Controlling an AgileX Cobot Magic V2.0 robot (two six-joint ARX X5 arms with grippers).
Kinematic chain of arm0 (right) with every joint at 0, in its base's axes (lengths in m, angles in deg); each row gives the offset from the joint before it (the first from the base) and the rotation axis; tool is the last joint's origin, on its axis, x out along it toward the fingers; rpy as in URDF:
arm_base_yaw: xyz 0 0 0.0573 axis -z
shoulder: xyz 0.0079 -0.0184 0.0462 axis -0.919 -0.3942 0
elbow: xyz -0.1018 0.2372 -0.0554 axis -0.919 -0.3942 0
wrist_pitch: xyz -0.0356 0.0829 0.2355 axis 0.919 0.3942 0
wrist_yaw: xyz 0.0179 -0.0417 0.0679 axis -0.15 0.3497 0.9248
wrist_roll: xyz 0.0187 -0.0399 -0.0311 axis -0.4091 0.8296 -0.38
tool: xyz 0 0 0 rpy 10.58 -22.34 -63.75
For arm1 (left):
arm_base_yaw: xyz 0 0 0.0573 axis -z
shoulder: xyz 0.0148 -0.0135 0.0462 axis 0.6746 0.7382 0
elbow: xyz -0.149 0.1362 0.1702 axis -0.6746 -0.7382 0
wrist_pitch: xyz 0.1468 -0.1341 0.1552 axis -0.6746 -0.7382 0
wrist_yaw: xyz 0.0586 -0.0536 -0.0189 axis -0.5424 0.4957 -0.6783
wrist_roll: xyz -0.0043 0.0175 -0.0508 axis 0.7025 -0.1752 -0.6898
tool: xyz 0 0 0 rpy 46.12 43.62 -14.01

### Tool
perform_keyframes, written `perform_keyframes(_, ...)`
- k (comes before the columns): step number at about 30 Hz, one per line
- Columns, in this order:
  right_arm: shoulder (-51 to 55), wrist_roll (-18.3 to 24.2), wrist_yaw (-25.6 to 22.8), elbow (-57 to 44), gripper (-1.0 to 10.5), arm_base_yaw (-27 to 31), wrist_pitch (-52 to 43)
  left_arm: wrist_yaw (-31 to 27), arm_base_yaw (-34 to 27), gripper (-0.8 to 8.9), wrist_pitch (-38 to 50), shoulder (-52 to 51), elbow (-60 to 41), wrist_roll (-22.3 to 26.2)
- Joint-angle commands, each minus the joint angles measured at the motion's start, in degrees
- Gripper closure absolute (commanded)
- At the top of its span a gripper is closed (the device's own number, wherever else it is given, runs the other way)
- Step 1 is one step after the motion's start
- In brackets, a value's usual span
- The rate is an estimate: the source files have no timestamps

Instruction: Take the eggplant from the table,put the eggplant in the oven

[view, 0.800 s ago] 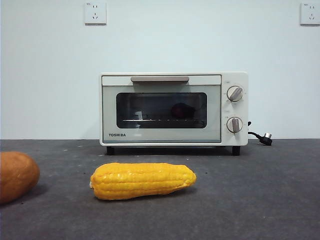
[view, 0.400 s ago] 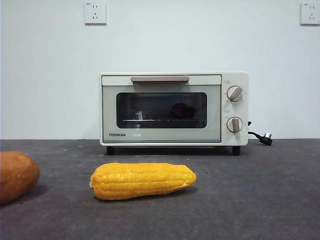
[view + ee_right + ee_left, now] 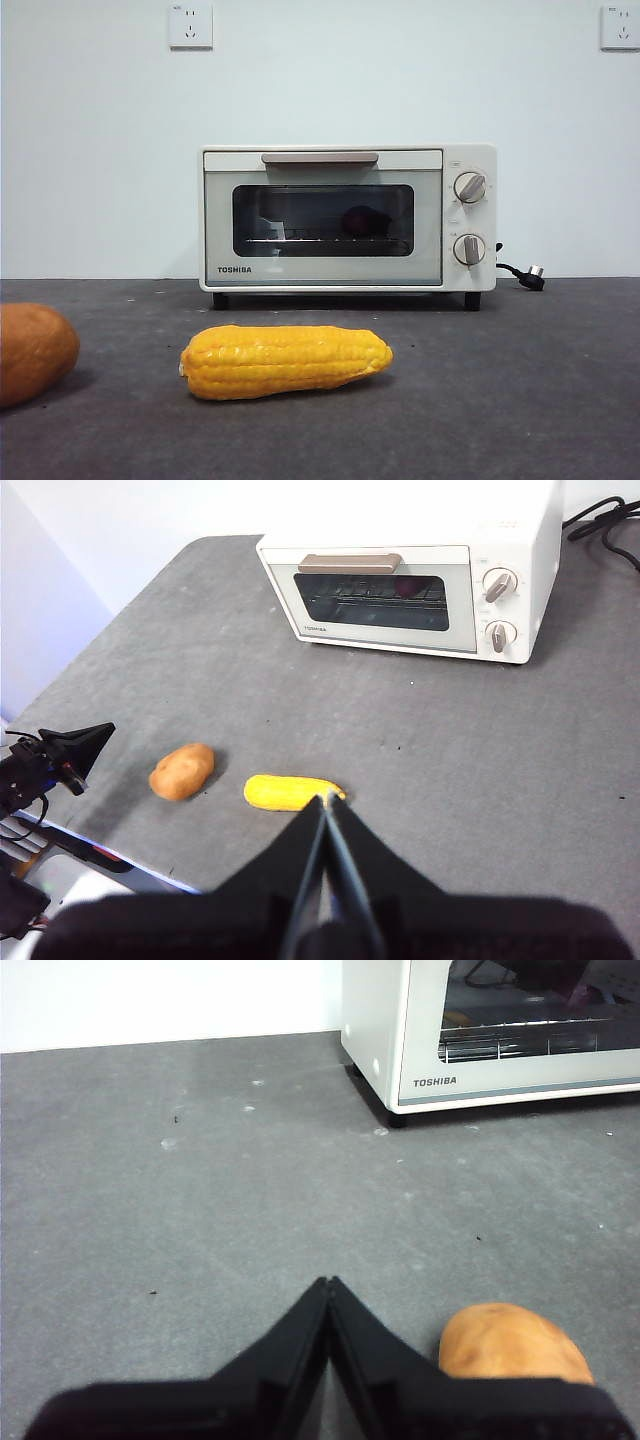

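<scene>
The cream-white oven (image 3: pixel 325 270) stands at the back of the table (image 3: pixel 520 400) with its door closed. Through the glass a dark purple rounded shape, the eggplant (image 3: pixel 362 221), rests on the wire rack; in the right wrist view the eggplant (image 3: pixel 407 585) shows faintly behind the window. My left gripper (image 3: pixel 328 1282) is shut and empty, low over the table, well in front of the oven (image 3: pixel 500 1070). High above the table's near side, my right gripper (image 3: pixel 326 800) is shut and empty, far from the oven (image 3: pixel 520 540). Neither arm shows in the front view.
A yellow corn cob (image 3: pixel 285 361) lies on the table in front of the oven. An orange-brown rounded vegetable (image 3: pixel 35 350) sits at the left, close beside my left gripper's jaws. A black power cord and plug (image 3: pixel 525 274) lies right of the oven.
</scene>
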Motion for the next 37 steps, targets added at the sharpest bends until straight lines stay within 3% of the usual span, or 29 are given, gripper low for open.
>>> perform_keyframes(1, 0.0, 0.5, 0.0, 0.0, 9.5, 0.0, 1.4, 0.1, -0.1, 8.17, 0.5, 0.2, -0.7, -0.6)
perform_keyframes(10, 0.0, 0.5, 0.0, 0.0, 9.5, 0.0, 1.4, 0.1, -0.1, 8.17, 0.5, 0.3, -0.7, -0.6)
perform_keyframes(13, 0.0, 3.8, -1.0, 0.0, 9.5, 0.0, 1.4, 0.1, -0.1, 8.17, 0.5, 0.3, -0.7, -0.6)
perform_keyframes(17, 0.0, 8.2, -6.1, 0.0, 9.5, 0.6, 1.4, 0.1, -0.1, 8.17, 0.5, 0.3, -0.7, -0.6)
perform_keyframes(21, 0.2, 11.0, -9.0, 0.0, 9.5, 5.1, 1.4, 0.1, -0.1, 8.17, 0.5, 0.3, -0.7, -0.6)
perform_keyframes(26, 0.6, 14.1, -9.0, -0.2, 9.5, 11.9, -0.2, 0.1, -0.1, 8.17, 0.5, 0.3, -0.7, -0.6)
perform_keyframes(31, 2.8, 14.8, -8.7, -2.3, 9.5, 16.8, -8.5, 0.1, -0.1, 8.17, 0.5, 0.3, -0.7, -0.6)
perform_keyframes(37, 8.5, 14.8, -7.7, -11.8, 9.5, 19.5, -19.4, 0.1, -0.1, 8.17, 0.5, 0.3, -0.7, -0.6)
